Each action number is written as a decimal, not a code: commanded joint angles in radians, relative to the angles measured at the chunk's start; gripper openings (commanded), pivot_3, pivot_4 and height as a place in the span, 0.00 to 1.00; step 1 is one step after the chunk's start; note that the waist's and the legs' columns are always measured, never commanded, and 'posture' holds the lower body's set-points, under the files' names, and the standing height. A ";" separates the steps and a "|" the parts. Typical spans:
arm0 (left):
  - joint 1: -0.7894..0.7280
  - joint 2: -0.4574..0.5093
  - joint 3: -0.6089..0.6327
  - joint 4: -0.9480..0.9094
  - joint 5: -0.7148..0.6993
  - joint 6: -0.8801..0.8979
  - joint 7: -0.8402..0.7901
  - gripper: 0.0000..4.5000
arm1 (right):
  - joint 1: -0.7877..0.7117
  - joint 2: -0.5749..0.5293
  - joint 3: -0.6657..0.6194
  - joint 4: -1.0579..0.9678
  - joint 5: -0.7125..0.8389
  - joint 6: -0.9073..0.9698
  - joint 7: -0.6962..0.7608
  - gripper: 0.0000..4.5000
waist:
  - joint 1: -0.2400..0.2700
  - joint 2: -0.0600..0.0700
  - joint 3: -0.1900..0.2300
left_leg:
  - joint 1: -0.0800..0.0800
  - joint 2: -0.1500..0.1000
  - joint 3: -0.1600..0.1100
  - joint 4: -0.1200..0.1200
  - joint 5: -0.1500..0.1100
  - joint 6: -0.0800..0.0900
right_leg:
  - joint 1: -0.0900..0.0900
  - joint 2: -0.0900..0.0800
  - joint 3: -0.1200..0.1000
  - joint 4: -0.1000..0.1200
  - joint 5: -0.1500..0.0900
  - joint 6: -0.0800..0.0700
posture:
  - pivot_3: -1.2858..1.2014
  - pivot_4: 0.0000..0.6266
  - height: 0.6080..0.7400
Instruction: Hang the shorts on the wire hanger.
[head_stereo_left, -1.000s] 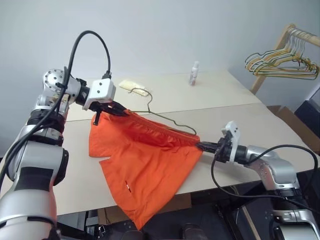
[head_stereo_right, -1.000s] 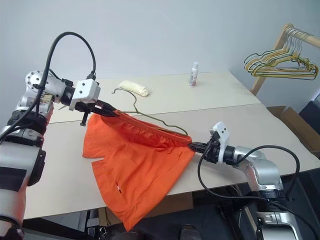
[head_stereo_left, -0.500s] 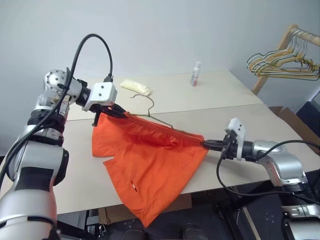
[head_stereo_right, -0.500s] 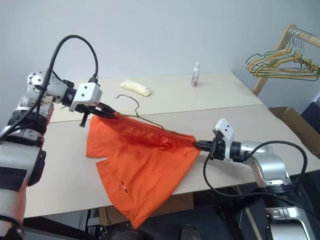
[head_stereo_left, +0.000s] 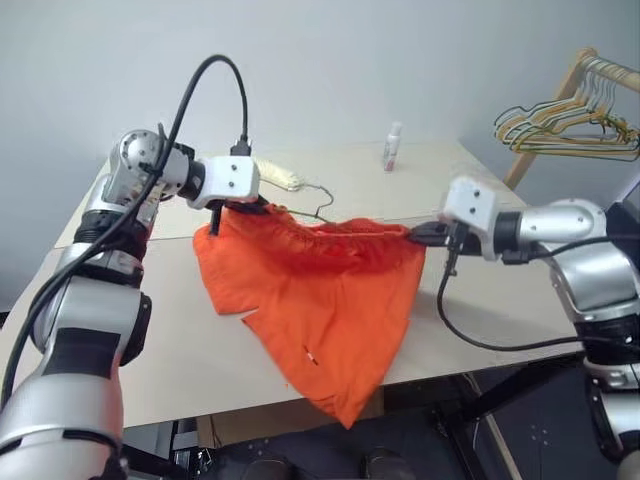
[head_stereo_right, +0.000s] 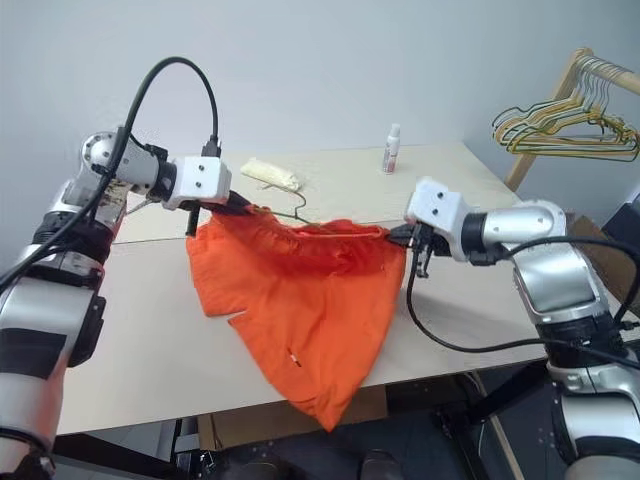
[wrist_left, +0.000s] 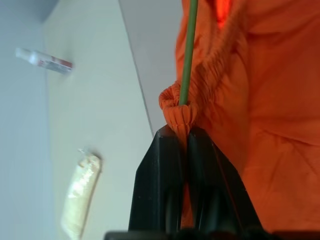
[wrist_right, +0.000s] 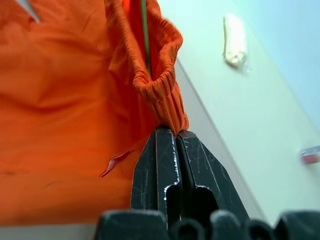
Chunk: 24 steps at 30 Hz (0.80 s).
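This looks like a plain test room, like a lab, not a home. The wall (head_stereo_left: 330, 60) is bare and light grey. A big pale desk (head_stereo_left: 470, 185) made of two flat tops stands in the middle. A wooden rack (head_stereo_left: 560, 90) with a bunch of hangers (head_stereo_left: 560, 130) stands at the side. A small bottle (head_stereo_left: 392, 146) and a yellowish cloth bundle (head_stereo_right: 270, 173) lie on the desk.
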 joint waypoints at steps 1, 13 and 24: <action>-0.035 -0.007 0.047 -0.033 -0.028 0.011 0.005 0.00 | -0.062 0.012 0.005 0.016 -0.030 -0.036 -0.003 0.01 | -0.001 0.000 0.000 | 0.000 0.000 0.000 0.000 0.000 0.000 | 0.000 0.000 0.000 0.000 0.000 0.000 | 0.54 0.00 1.00; 0.042 -0.015 0.097 -0.132 -0.092 0.094 -0.056 0.00 | -0.019 0.070 0.039 0.013 -0.103 -0.130 -0.023 0.38 | -0.001 0.000 0.000 | 0.000 0.000 0.000 0.000 0.001 -0.002 | 0.000 0.000 0.000 0.000 0.000 0.000 | 0.54 0.00 1.00; 0.080 -0.017 0.100 -0.173 -0.095 0.113 -0.064 0.00 | -0.002 0.113 0.017 0.063 -0.063 -0.105 -0.008 0.77 | -0.001 0.000 0.000 | 0.000 0.000 0.000 0.000 0.002 -0.003 | 0.000 0.000 0.000 0.000 0.000 0.000 | 0.54 0.00 1.00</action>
